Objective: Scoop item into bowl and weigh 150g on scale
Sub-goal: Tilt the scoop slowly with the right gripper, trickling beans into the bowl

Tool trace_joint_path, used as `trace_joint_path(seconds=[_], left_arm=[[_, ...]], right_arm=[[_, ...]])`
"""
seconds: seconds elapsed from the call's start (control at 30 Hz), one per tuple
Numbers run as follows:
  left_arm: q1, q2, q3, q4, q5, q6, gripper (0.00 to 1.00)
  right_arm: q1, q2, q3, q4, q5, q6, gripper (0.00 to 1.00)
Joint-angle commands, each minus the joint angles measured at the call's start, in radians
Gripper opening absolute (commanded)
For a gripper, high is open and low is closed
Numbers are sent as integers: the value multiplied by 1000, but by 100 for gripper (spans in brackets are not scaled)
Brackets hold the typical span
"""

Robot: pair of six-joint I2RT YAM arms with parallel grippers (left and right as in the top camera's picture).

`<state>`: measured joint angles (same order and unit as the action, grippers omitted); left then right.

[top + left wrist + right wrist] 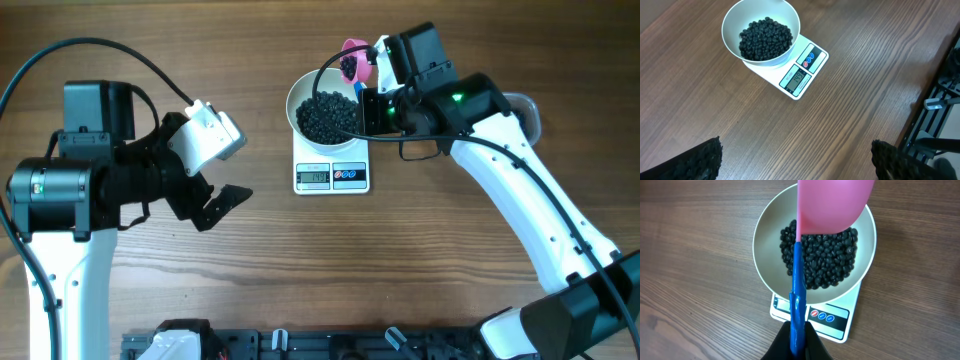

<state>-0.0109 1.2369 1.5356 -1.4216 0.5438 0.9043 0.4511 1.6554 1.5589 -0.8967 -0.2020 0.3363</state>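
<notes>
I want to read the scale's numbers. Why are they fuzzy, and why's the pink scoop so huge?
Overhead view: the small white rectangular scale is tiny, digits unreadable. Left wrist view: its grey display is bigger, digits soft. Right wrist view: the pink plastic scoop is near the lens, so looms large; its blue handle crosses the display.

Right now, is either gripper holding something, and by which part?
The right gripper holds the pink scoop by the end of its blue handle; the left gripper is open, empty.

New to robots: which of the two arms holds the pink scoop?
The right gripper, shut on the scoop by its blue handle above the bowl; the left gripper is open, empty.
</notes>
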Motion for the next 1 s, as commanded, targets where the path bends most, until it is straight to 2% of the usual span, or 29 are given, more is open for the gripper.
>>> trace_joint_path(seconds=[0.0, 0.2, 0.27, 0.37, 0.97], left_arm=[[7, -3, 14, -1, 0, 16, 100], [7, -3, 14, -1, 0, 16, 100], [7, -3, 14, -1, 0, 16, 100], [7, -3, 14, -1, 0, 16, 100], [7, -3, 14, -1, 0, 16, 100]], right_arm=[[8, 10, -2, 3, -17, 5, 4], [8, 10, -2, -17, 60, -14, 4], [8, 10, -2, 13, 14, 10, 4], [6, 10, -2, 58, -75, -56, 4], [6, 10, -2, 21, -55, -63, 4]])
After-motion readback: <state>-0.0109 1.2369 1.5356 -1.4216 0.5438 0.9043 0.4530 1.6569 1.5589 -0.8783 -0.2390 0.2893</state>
